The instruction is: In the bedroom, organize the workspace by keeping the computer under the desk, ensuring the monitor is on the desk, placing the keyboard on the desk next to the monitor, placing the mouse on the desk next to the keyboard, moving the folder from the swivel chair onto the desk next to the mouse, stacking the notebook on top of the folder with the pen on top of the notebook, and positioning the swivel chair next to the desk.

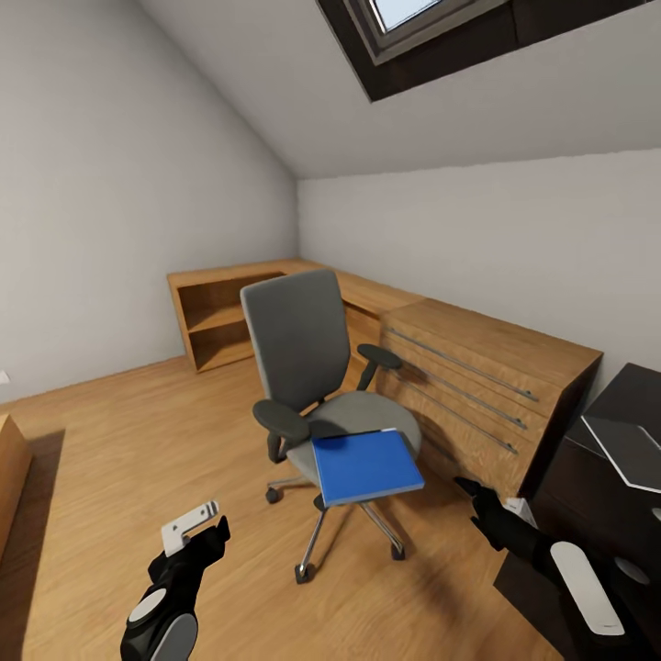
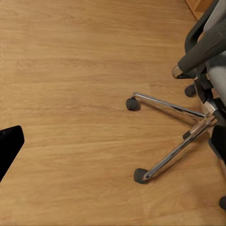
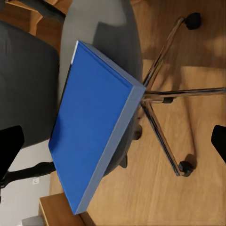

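Fetching blue folder [image 1: 365, 466] off swivel chair [image 1: 308, 353]; right gripper [image 1: 484, 503] wide open, empty, needing to close in.

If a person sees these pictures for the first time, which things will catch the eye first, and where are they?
The bright-blue folder stands out most: it lies on the seat of the grey swivel chair, its front edge jutting past the seat, in the middle of the light wood floor. Behind the chair a light-wood drawer chest stands along the wall under a dark-framed skylight. Low in the head view, the right gripper is near the folder.
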You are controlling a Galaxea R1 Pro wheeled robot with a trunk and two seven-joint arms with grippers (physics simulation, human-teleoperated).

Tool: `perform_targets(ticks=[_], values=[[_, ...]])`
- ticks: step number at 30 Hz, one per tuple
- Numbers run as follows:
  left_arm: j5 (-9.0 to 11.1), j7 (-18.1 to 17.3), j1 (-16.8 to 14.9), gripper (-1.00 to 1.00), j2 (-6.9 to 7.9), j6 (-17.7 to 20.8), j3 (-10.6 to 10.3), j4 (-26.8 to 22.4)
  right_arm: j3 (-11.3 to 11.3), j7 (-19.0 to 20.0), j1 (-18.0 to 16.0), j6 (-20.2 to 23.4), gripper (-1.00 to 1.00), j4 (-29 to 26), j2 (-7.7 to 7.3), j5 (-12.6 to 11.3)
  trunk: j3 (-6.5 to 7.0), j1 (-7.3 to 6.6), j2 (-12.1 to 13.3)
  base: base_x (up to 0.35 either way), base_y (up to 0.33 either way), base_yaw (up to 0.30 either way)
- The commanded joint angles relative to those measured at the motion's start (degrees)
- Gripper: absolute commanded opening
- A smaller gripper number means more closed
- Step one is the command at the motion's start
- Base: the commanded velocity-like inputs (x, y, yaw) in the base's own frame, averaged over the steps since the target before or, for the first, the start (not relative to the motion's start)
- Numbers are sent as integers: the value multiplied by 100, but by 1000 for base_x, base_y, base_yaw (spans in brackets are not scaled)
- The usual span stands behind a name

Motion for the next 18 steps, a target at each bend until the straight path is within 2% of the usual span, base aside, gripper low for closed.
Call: perform_targets(ticks=[1,5,6,7,10,14,15,16,17,18], values=[[24,43,-6,100,6,20,-12,-8,-9,-22,-4,28,100,-4,1,-35,-24,22,-44,0,0,0],[24,43,-6,100,6,20,-11,-10,-8,34,-8,29,100,24,-28,-34,-96,110,-205,0,0,0],[24,42,-6,100,6,24,-8,-14,109,825,-481,56,100,1181,-415,122,-114,132,-245,0,0,0],[24,42,-6,100,6,25,-10,-12,128,952,-556,59,100,1361,-468,162,-132,154,-285,0,0,0],[24,42,-6,100,6,27,-11,-9,175,1335,-740,68,100,1800,-590,317,-186,220,-405,0,0,0],[24,42,-6,100,6,28,-4,-9,205,1817,-825,159,100,2006,-645,441,-258,307,-566,0,0,0],[24,42,-6,100,6,28,-2,-11,207,2040,-840,266,100,2039,-657,462,-276,329,-606,0,0,0],[24,42,-6,100,6,29,-5,-12,206,2429,-853,463,100,2067,-670,478,-293,351,-646,0,0,0],[24,42,-6,100,6,29,-5,-13,204,2574,-856,529,100,2073,-674,480,-311,373,-686,0,0,0],[24,42,-6,100,6,29,-6,-12,203,2878,-860,651,100,2082,-679,484,-329,395,-726,0,0,0]])
